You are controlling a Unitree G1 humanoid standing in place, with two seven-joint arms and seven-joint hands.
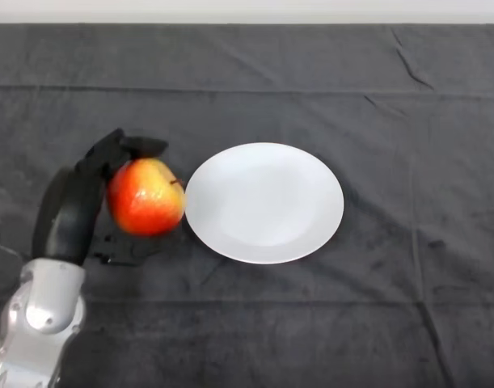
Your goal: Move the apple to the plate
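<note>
Where the silver-grey left arm (pixel 38 323) rises from the lower left corner, its black hand (pixel 78 202) is curled round the red and yellow apple (pixel 146 196), with fingers wrapping over the fruit's top and far side. Held that way, the apple sits just beside the left rim of the white plate (pixel 264 202), not on it. Beyond both, the dark cloth (pixel 311 73) stretches to the table's far edge.
</note>
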